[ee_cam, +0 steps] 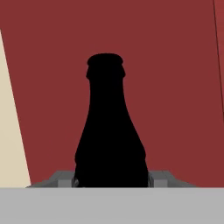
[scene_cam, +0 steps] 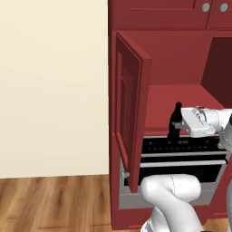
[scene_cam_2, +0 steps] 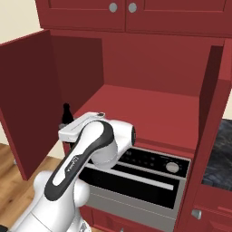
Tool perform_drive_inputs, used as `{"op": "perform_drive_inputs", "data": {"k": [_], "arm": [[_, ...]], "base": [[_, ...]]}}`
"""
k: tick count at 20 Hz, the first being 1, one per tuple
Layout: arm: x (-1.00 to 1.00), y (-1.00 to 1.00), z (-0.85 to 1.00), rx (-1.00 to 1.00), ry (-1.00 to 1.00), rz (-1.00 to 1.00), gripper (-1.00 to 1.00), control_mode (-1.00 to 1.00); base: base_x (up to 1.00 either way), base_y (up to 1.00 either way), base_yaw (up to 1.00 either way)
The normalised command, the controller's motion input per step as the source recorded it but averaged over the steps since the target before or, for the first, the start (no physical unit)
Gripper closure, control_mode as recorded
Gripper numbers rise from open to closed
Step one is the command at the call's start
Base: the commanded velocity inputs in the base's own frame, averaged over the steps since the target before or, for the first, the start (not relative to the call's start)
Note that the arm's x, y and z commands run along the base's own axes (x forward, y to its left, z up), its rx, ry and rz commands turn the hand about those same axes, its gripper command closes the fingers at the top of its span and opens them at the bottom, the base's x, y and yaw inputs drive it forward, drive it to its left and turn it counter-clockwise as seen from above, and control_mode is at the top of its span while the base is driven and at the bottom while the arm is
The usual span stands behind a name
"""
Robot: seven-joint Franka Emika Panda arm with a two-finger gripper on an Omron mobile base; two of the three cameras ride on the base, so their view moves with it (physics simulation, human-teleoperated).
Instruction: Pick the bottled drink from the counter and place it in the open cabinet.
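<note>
Jaws clamped on bottled drink (ee_cam: 111,144) body; bottle upright, neck up.

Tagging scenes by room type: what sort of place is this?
Most likely a home kitchen, rendered. Dark red wooden cabinet with open doors above a built-in black oven with a control panel, a black marbled stone counter at right, and a small black cola-style bottle in the gripper.
</note>
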Motion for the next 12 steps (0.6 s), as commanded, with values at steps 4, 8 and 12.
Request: {"op": "perform_drive_inputs", "data": {"k": [4,8,12], "arm": [[0.16,0.0,0.01,0.0,0.03,-0.18,1.0,-1.0],[0.2,0.0,0.06,0.0,0.01,-0.23,1.0,-1.0],[0.14,-0.05,0.07,0.0,0.0,-0.19,1.0,-1.0]], "base": [[0.0,0.0,0.0],[0.0,0.0,0.0],[0.0,0.0,0.0]]}}
